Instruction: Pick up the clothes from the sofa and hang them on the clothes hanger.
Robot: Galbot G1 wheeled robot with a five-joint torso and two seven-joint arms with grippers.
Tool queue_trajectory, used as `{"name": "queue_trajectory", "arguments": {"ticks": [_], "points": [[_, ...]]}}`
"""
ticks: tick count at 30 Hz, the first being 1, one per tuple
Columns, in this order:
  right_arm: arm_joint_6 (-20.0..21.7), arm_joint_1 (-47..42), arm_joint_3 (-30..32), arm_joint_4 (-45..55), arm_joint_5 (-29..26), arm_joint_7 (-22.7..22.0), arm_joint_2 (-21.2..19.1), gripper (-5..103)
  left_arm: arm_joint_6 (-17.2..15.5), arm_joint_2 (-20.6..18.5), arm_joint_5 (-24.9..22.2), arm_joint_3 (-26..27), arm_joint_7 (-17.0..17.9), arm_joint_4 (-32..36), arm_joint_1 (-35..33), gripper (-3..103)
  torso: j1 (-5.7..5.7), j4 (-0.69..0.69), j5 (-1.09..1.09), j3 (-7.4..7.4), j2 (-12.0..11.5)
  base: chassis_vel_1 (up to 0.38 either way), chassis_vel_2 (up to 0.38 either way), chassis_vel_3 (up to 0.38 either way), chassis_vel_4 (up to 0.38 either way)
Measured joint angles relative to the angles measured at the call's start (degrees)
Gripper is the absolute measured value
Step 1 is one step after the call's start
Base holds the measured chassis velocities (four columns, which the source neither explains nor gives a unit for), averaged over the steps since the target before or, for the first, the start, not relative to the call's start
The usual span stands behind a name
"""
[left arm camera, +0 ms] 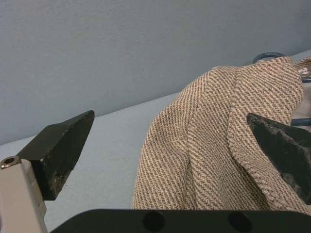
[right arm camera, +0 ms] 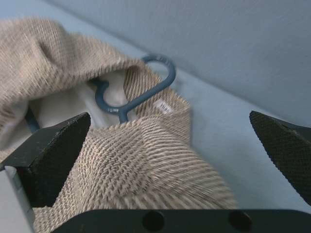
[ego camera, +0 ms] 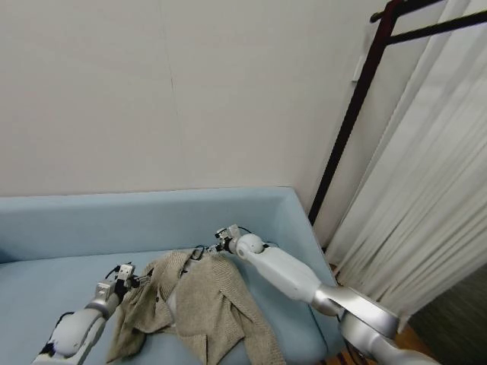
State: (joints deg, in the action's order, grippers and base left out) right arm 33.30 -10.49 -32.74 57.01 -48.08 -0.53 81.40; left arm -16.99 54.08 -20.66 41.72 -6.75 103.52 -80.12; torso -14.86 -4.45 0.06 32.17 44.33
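Wall (ego camera: 152, 91): plain, off-white, running across the far side of the scene and taking up most of the upper view. A faint vertical seam (ego camera: 173, 99) is running down it, a little left of centre. A small white wall plate (ego camera: 358, 70) is sitting high on the far right stretch of wall; detail too small to tell. Curtain (ego camera: 426, 190): pale, sheer, hanging at the right in long vertical folds. Its lower edge is reaching down toward the floor (ego camera: 456, 319), which is showing dark at the near right corner.
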Motion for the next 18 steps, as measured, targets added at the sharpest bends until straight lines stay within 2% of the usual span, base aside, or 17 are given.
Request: {"name": "queue_trajectory", "arguments": {"ticks": [3,12,14,18], "points": [[-0.2,0.6,-2.3,-8.3,5.0,4.6,3.9,100,0.6,0.2,0.1,0.6,-0.2,0.0,-0.1,100,-0.01,-0.01,0.01,0.0,0.0,0.0,0.0,0.0,0.0],[0.7,1.3,-6.8,-11.1,7.5,10.1,3.1,100,1.1,-0.2,0.1,0.1,-0.5,0.0,1.0,100,0.0,-0.03,0.02,0.0,0.0,0.0,0.0,0.0,0.0],[0.6,1.4,-7.3,-11.3,7.7,10.6,3.1,103,1.3,-0.2,0.1,0.0,-0.5,0.0,1.0,100,0.0,-0.03,0.02,0.0,0.0,0.0,0.0,0.0,0.0],[-0.4,1.6,-7.9,-13.2,8.9,11.7,4.7,98,1.7,0.1,0.2,-0.6,-0.7,-0.2,1.2,100,0.0,-0.02,0.02,0.0,0.0,0.0,0.0,0.0,0.0]]}}
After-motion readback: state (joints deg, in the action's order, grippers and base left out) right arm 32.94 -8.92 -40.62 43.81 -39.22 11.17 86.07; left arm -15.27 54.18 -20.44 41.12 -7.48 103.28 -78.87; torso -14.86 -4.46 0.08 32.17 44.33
